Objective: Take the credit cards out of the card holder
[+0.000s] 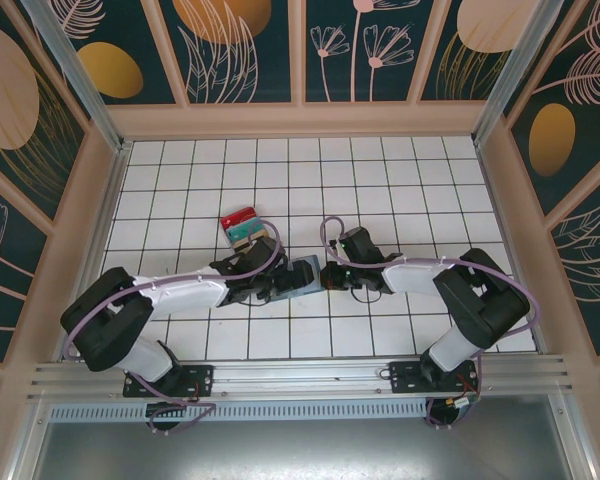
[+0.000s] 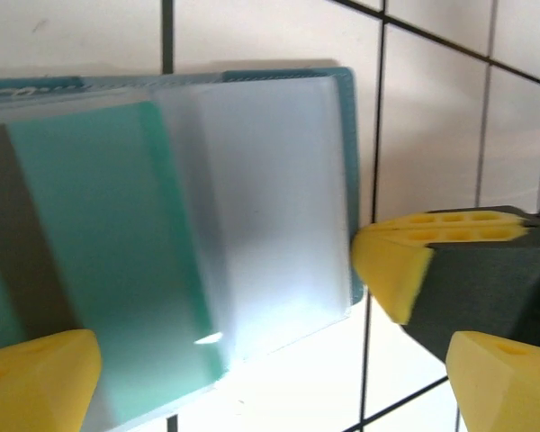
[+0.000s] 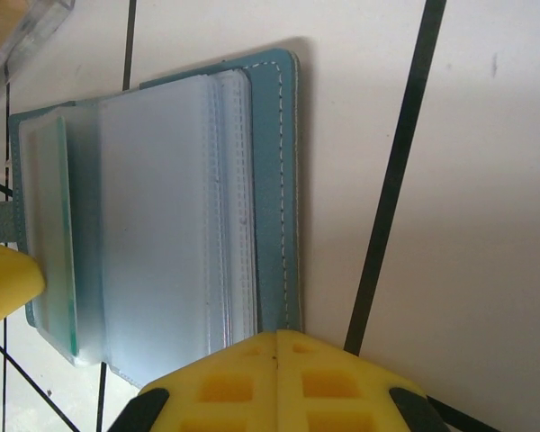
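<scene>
The slate-blue card holder (image 1: 302,275) lies open on the white tiled floor between both grippers. Its clear sleeves (image 2: 261,180) fan up, and a teal-green card (image 2: 90,252) sits in one of them. My left gripper (image 2: 274,360) stands open, its yellow fingers wide apart on either side of the sleeves. My right gripper (image 3: 276,346) is shut, its joined tips resting on the stitched edge of the holder's cover (image 3: 277,180). The teal card's edge (image 3: 65,225) shows inside a sleeve. A red, teal and tan stack of cards (image 1: 245,228) lies behind the left gripper (image 1: 270,283).
Wooden walls with patterned panels (image 1: 300,50) close in the floor on three sides. An aluminium rail (image 1: 300,375) runs along the near edge by the arm bases. Open tiles (image 1: 380,170) spread at the back and right.
</scene>
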You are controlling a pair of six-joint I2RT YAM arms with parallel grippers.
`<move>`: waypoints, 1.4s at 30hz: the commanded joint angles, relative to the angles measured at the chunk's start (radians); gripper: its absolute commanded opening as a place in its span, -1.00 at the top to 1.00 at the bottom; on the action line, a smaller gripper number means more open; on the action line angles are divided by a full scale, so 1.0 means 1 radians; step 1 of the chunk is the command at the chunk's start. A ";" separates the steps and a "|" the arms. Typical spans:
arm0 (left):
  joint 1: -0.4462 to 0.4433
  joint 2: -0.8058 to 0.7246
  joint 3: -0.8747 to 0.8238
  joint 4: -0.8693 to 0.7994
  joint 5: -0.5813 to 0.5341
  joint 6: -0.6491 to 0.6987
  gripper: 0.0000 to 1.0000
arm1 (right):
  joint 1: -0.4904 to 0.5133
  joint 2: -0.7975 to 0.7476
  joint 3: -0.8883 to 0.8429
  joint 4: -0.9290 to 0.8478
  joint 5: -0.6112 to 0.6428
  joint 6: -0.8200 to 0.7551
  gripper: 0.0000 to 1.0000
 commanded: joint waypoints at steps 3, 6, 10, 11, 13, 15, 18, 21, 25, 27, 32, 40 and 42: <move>-0.005 -0.059 -0.001 -0.026 -0.032 0.029 -0.97 | 0.014 0.024 0.017 -0.050 0.016 0.004 1.00; -0.004 -0.102 -0.009 -0.071 -0.081 0.043 -0.97 | 0.002 0.002 0.053 -0.102 0.040 -0.021 0.98; -0.001 -0.142 -0.019 -0.142 -0.148 0.080 -0.97 | -0.006 -0.061 0.103 -0.137 0.028 -0.035 0.63; 0.000 -0.152 -0.032 -0.139 -0.148 0.084 -0.89 | -0.006 -0.074 0.113 -0.136 0.011 -0.032 0.63; 0.005 -0.161 -0.056 -0.128 -0.145 0.075 -0.63 | -0.003 -0.091 0.130 -0.119 -0.029 -0.017 0.63; 0.016 -0.150 -0.070 -0.135 -0.141 0.059 -0.24 | 0.008 -0.096 0.144 -0.096 -0.069 0.001 0.63; 0.021 -0.127 -0.086 -0.120 -0.137 0.060 0.25 | 0.030 -0.074 0.167 -0.065 -0.122 0.023 0.66; 0.028 -0.107 -0.093 -0.108 -0.144 0.064 0.57 | 0.058 -0.022 0.198 -0.064 -0.143 0.028 0.67; 0.039 -0.093 -0.099 -0.108 -0.145 0.078 0.65 | 0.079 0.041 0.226 -0.058 -0.159 0.042 0.68; 0.042 -0.091 -0.104 -0.111 -0.148 0.082 0.65 | 0.087 0.065 0.234 -0.052 -0.165 0.047 0.69; 0.050 -0.094 -0.123 -0.121 -0.155 0.083 0.65 | 0.099 0.122 0.261 -0.052 -0.170 0.052 0.68; 0.049 -0.053 -0.127 -0.091 -0.123 0.079 0.65 | 0.107 0.178 0.282 -0.058 -0.164 0.059 0.60; 0.050 -0.035 -0.129 -0.077 -0.111 0.080 0.66 | 0.107 0.186 0.280 -0.058 -0.161 0.062 0.58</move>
